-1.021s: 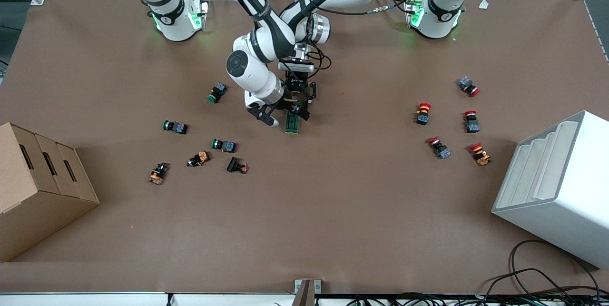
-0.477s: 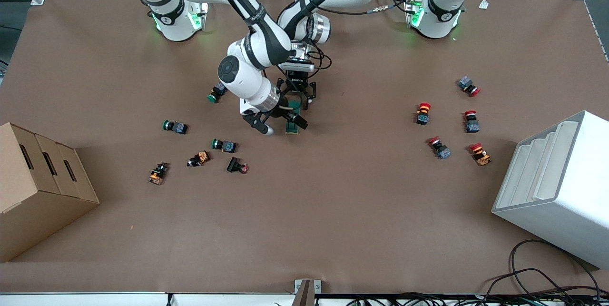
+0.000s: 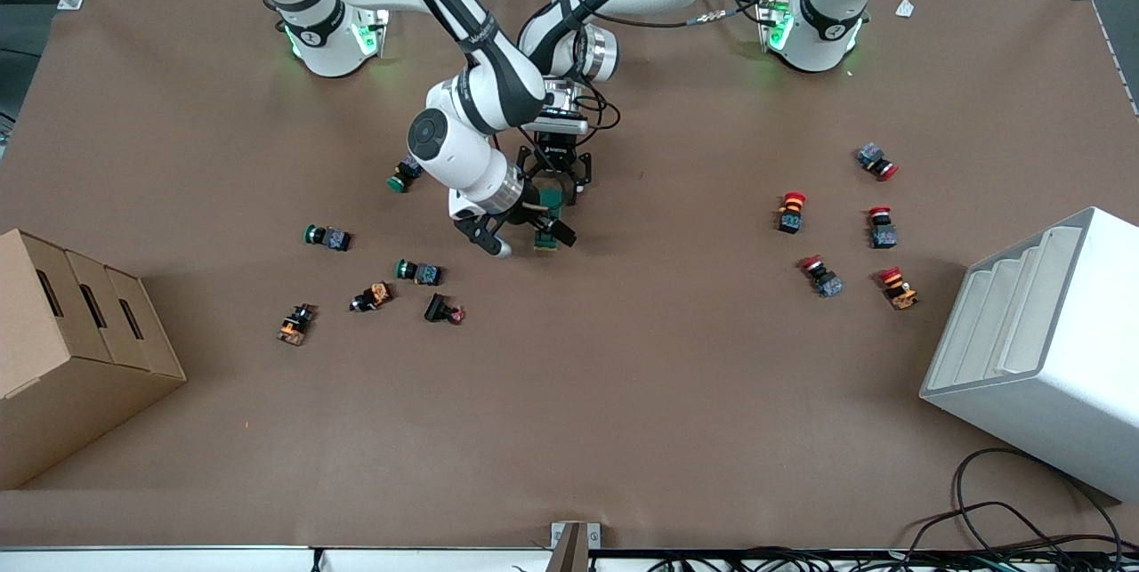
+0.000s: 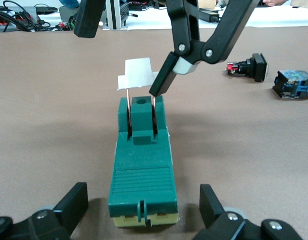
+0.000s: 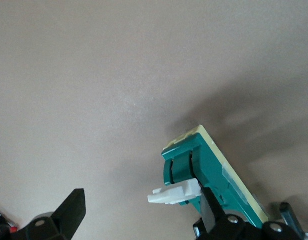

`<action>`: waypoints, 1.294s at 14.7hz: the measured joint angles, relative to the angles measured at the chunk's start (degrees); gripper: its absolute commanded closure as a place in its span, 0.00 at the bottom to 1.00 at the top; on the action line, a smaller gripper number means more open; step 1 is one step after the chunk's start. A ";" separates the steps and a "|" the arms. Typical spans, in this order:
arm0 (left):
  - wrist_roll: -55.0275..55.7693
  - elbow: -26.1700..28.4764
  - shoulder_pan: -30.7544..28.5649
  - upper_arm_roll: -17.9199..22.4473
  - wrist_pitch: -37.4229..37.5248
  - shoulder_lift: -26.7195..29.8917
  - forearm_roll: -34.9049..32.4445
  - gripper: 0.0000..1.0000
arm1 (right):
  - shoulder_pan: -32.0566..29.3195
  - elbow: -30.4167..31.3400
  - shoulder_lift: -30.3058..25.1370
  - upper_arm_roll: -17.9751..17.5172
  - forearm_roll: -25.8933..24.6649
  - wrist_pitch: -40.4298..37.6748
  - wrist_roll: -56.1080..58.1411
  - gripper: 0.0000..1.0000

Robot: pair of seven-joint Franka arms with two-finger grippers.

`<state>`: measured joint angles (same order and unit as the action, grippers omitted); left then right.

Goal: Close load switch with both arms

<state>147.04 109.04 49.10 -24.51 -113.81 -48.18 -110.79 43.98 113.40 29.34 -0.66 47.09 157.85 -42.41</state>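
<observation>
The load switch (image 3: 545, 238), a dark green block on a cream base, lies on the brown table mid-way between the arms. Its white lever (image 4: 135, 74) stands up on two copper blades. My left gripper (image 3: 556, 194) is open, with a finger on each side of the switch's end (image 4: 142, 165) and a gap on both sides. My right gripper (image 3: 527, 238) is open over the switch's lever end. One of its fingers (image 4: 164, 80) touches the lever. The right wrist view shows the lever (image 5: 176, 192) jutting from the switch (image 5: 214, 165) beside that finger.
Green and orange push buttons (image 3: 418, 271) lie scattered toward the right arm's end, and red ones (image 3: 792, 212) toward the left arm's end. A cardboard box (image 3: 71, 350) and a white stepped rack (image 3: 1041, 350) stand at the table's ends. Cables (image 3: 1023, 527) lie at the front edge.
My right wrist has moved a little toward the front edge. My left gripper has stayed at the switch.
</observation>
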 measured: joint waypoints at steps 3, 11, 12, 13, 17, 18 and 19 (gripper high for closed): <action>0.00 0.00 0.00 0.00 0.00 0.00 0.00 0.01 | -0.57 -1.22 0.84 0.02 0.00 -1.12 0.00 0.00; 0.00 0.04 0.02 0.00 0.04 0.00 -0.01 0.01 | -1.92 -4.51 3.07 0.38 -0.24 -5.44 0.01 0.00; 0.00 0.04 0.03 0.00 0.05 0.00 -0.01 0.01 | -2.08 -5.15 3.37 0.65 -0.87 -6.94 0.10 0.00; 0.00 0.05 0.04 0.00 0.07 0.00 -0.01 0.01 | -2.20 -6.04 3.77 1.01 -2.14 -8.78 0.10 0.00; 0.00 0.07 0.07 0.01 0.12 0.00 -0.01 0.01 | -2.34 -10.68 5.58 5.03 -6.94 -17.73 0.11 0.00; 0.00 0.07 0.07 0.01 0.12 0.00 -0.01 0.01 | -2.42 -11.59 5.67 6.01 -7.77 -19.95 0.14 0.00; 0.00 0.07 0.07 0.01 0.12 0.00 -0.01 0.01 | -2.46 -12.46 5.67 6.92 -8.63 -22.31 0.15 0.00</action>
<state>147.04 109.11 49.17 -24.50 -113.69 -48.18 -110.80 41.51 100.94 35.01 6.26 38.46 135.54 -42.26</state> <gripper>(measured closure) 0.013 0.000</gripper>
